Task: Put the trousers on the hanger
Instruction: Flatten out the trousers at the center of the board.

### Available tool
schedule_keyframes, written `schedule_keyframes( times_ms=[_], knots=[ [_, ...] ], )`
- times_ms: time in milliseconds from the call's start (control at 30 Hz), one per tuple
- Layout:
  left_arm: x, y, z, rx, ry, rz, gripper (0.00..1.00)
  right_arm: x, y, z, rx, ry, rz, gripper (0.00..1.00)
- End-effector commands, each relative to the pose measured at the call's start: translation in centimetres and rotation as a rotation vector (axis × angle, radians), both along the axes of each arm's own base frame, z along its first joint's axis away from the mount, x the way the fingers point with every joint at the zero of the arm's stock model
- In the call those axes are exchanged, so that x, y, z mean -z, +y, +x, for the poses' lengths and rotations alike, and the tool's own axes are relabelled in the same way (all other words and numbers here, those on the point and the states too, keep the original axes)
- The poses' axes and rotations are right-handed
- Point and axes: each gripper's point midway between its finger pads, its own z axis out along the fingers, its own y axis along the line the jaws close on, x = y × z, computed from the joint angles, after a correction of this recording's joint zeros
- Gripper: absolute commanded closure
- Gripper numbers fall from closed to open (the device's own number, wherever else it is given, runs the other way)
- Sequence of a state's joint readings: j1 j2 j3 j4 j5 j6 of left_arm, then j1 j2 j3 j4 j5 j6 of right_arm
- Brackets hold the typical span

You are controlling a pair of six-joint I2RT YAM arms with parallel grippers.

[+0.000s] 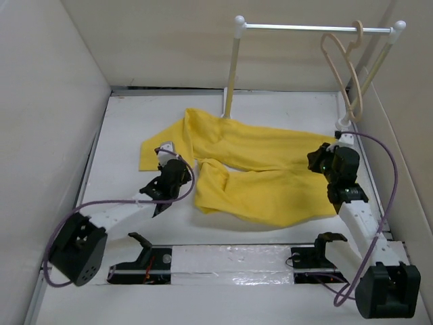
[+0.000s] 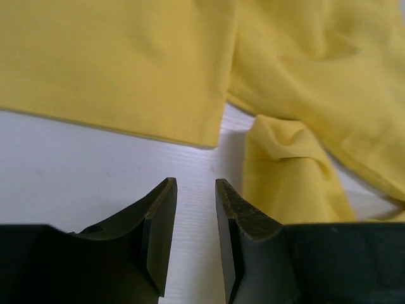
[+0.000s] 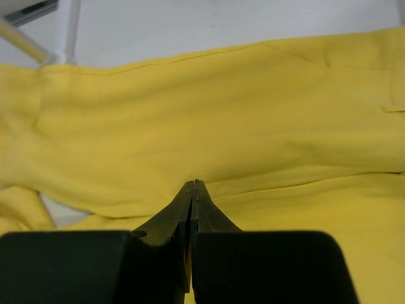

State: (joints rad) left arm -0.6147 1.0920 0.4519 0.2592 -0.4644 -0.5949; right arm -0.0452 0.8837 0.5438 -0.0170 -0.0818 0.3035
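On table [image 1: 122, 135], trousers [image 1: 270, 169] spread, hanger [image 1: 336, 76] hung on rack [image 1: 304, 28]

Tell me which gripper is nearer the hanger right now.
Right. The right gripper is at the trousers' end on the same side as the hanger, which hangs from the rack bar. The left gripper is at the opposite end of the trousers, much farther off.
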Motion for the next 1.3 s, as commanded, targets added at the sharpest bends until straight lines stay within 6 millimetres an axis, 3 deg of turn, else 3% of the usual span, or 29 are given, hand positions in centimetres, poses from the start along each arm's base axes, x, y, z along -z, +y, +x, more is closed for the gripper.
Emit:
schedule_keyframes(
  times_ms=[0, 33, 67, 133, 167, 200, 333, 500, 533, 767, 867, 900, 967, 1000, 1100, 1133, 1200, 1267],
  knots=[
    [1.5, -0.2, 1.5, -0.011, 0.072, 0.037, 0.72, -2.5, 4.2, -0.1, -0.155, -0.130, -0.041, 1.00],
    [3.4, 0.0, 1.8, -0.012, 0.128, 0.081, 0.72, -2.8, 5.2, -0.5, -0.184, -0.141, -0.047, 1.00],
    [3.5, -0.6, 2.4, 0.002, 0.137, 0.087, 0.71, -2.8, 7.2, -1.1, -0.242, -0.145, -0.050, 1.00],
    [5.2, -0.8, 2.7, 0.017, 0.199, 0.116, 0.67, -3.2, 9.3, -1.6, -0.315, -0.172, -0.065, 0.98],
    [4.9, -1.1, 3.1, 0.025, 0.193, 0.113, 0.66, -3.1, 10.1, -1.8, -0.332, -0.172, -0.072, 0.97],
    [4.8, -1.5, 3.3, 0.040, 0.188, 0.104, 0.62, -3.0, 12.1, -2.6, -0.394, -0.176, -0.071, 0.96],
    [3.5, -2.1, 3.8, 0.060, 0.151, 0.088, 0.55, -2.3, 15.6, -3.9, -0.487, -0.171, -0.109, 0.91],
    [3.5, -1.7, 5.1, 0.025, 0.193, 0.168, 0.54, -1.3, 17.8, -4.3, -0.525, -0.158, -0.126, 0.85],
    [4.6, -1.7, 5.2, 0.027, 0.227, 0.195, 0.54, -1.5, 18.3, -4.4, -0.538, -0.162, -0.125, 0.84],
    [6.5, -2.1, 6.0, 0.019, 0.289, 0.258, 0.57, -3.7, 19.4, -4.8, -0.571, -0.223, -0.118, 0.77],
    [7.5, -1.2, 6.0, -0.026, 0.323, 0.300, 0.65, -4.6, 19.5, -5.2, -0.581, -0.246, -0.110, 0.76],
    [7.6, -0.6, 5.9, -0.050, 0.324, 0.318, 0.80, -4.7, 19.4, -5.3, -0.578, -0.248, -0.110, 0.76],
    [6.8, 0.0, 5.8, -0.094, 0.305, 0.309, 1.00, -5.4, 19.0, -5.4, -0.565, -0.265, -0.108, 0.76],
    [6.3, 0.5, 5.6, -0.117, 0.296, 0.317, 1.00, -5.3, 18.8, -5.5, -0.563, -0.262, -0.113, 0.76],
    [2.0, 0.9, 5.3, -0.169, 0.196, 0.271, 1.00, -5.8, 18.5, -5.9, -0.560, -0.280, -0.109, 0.76],
    [-0.7, 1.1, 5.3, -0.184, 0.137, 0.227, 1.00, -6.0, 18.4, -6.0, -0.563, -0.283, -0.109, 0.76],
    [-3.8, 1.5, 4.7, -0.218, 0.078, 0.198, 1.00, -6.4, 18.5, -6.4, -0.576, -0.295, -0.106, 0.76],
    [-8.1, 2.1, 4.2, -0.250, -0.003, 0.117, 1.00, -6.7, 18.4, -6.5, -0.582, -0.301, -0.108, 0.75]
  ],
)
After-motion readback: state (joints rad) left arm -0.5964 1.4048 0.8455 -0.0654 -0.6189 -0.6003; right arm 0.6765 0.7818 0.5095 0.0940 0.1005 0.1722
